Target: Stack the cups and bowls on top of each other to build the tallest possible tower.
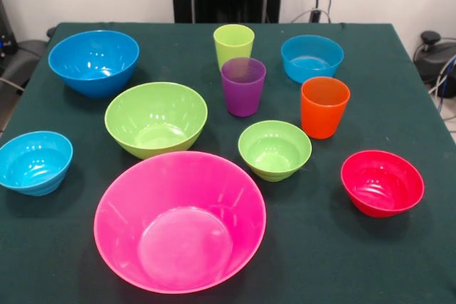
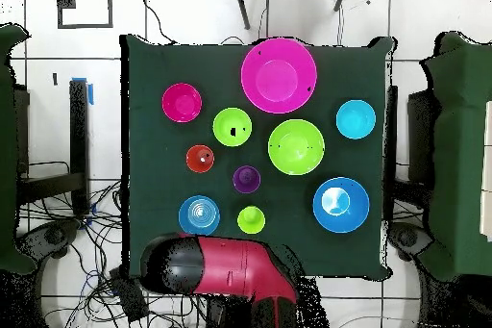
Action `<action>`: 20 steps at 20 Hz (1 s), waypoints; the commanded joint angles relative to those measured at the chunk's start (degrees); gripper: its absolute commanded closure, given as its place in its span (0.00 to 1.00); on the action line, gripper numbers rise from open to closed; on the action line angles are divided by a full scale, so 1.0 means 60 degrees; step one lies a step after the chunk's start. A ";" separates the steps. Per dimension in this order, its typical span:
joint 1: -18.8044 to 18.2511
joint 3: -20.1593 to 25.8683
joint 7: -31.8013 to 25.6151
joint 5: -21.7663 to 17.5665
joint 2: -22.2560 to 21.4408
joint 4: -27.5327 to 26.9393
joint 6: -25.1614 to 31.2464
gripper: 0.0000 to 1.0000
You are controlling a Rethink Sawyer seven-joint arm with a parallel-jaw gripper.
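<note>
On the worktop point(image 1: 399, 55) nothing is stacked yet: huge pink bowl point(image 1: 180, 221) nearest the front camera, large green bowl point(image 1: 156, 119) behind it, cups point(image 1: 242, 87) mid-table. Seating the green bowl centred in the pink one seems the soundest start. No end effector shows, so its state cannot be told.

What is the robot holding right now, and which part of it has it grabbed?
Nothing. Its gripper is not in view, and every cup and bowl, like the pink bowl, sits loose on the table.
</note>
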 commanded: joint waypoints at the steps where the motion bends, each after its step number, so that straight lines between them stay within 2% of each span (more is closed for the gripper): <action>1: -0.0129 0.1089 0.0089 -0.0501 0.0953 0.1234 -0.1470 0.00; 10: -0.0755 0.1325 0.0057 -0.0840 0.1618 0.1576 -0.2788 0.00; 15: -0.1229 0.1544 0.0161 -0.1380 0.2568 0.1704 -0.4033 0.00; 17: -0.1333 0.1523 0.0259 -0.1661 0.3077 0.1475 -0.4519 0.00; 19: -0.1560 0.1553 0.0322 -0.1946 0.3299 0.1573 -0.5012 0.00; 20: -0.1412 0.1613 0.0571 -0.2061 0.3455 0.1754 -0.5428 0.00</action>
